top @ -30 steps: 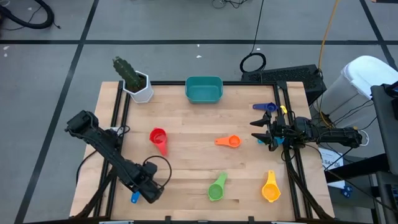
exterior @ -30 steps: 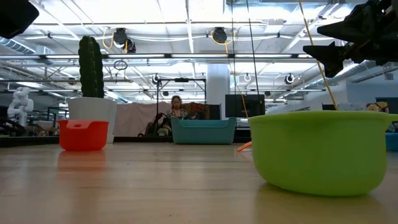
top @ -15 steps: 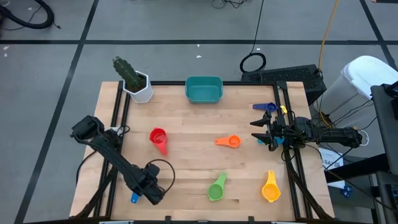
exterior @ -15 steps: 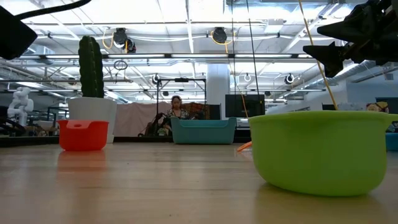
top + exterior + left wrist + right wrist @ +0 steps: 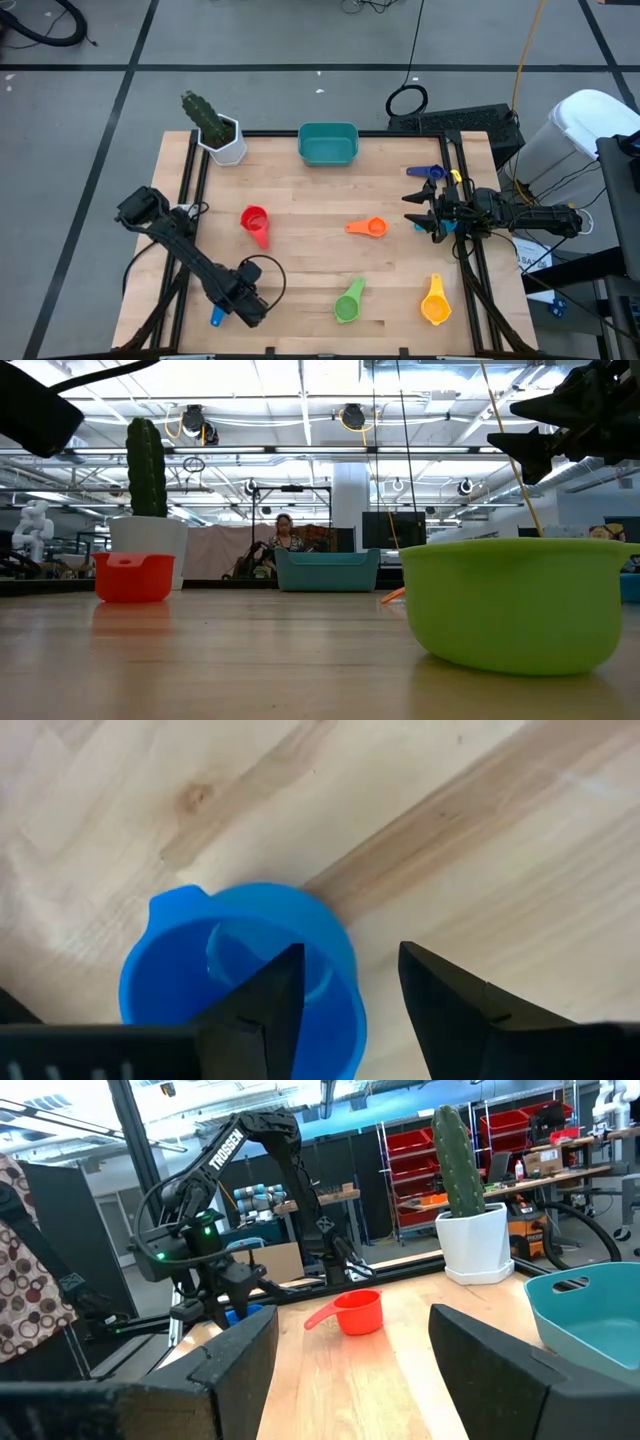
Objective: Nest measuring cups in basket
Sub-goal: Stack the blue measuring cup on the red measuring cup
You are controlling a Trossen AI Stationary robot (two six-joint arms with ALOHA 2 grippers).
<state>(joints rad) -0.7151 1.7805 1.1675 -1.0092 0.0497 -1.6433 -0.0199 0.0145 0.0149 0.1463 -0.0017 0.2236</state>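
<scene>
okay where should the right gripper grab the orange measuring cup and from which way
Grip the orange measuring cup by its flat handle, coming straight down. The cup lies upright and the handle points left, away from the open right gripper, so the jaws should close across the handle's narrow width.

Left arm is stretched along the table's left side toward the near edge, elbow raised, wrist pitched down. Left gripper (image 5: 243,303) is held low over the near-left part of the tabletop, pointed at the surface. In the left wrist view its fingers (image 5: 262,1003) are seen apart, one inside a bowl's rim and one outside it; whether the wall is actually pinched cannot be told.

Right arm is extended in from the right edge, roughly level, well above the surface. Right gripper (image 5: 418,211) is aimed toward the table's centre, its fingers (image 5: 493,1355) spread wide, nothing seen between them.
</scene>
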